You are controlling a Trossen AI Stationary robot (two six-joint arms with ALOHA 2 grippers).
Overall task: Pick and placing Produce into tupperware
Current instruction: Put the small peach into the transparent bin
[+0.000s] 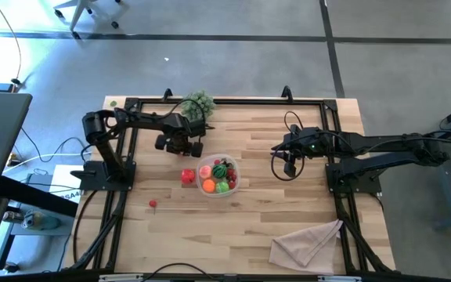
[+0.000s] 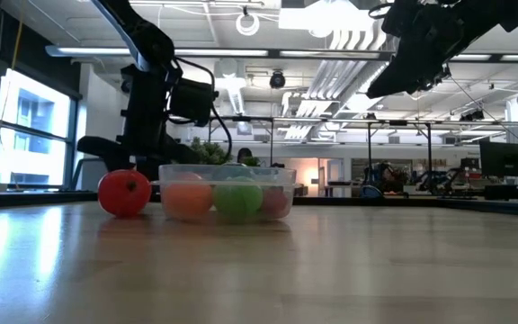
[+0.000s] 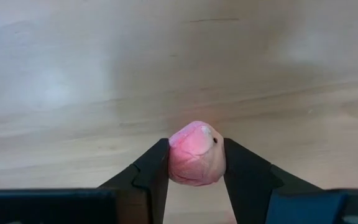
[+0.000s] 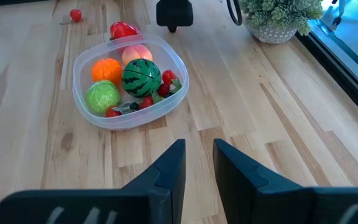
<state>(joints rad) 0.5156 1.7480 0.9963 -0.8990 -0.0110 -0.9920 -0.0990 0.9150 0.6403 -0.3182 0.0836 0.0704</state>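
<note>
Left wrist and high views: pink toy fruit [image 3: 196,153] pinched between left gripper [image 3: 196,171] fingers above bare wood; tupperware [image 1: 233,177] of produce just beside it, red piece [image 1: 187,177] alongside; right gripper [image 4: 198,163] narrowly parted, empty, well apart

a: left arm? b: stretched across the table's far side, left gripper [image 3: 195,163] low, fingers [image 3: 149,171] clamped on a pink piece.
a: right arm? b: reaching inward, right gripper [image 4: 199,163] aloft, fingers narrowly apart, nothing between.
</note>
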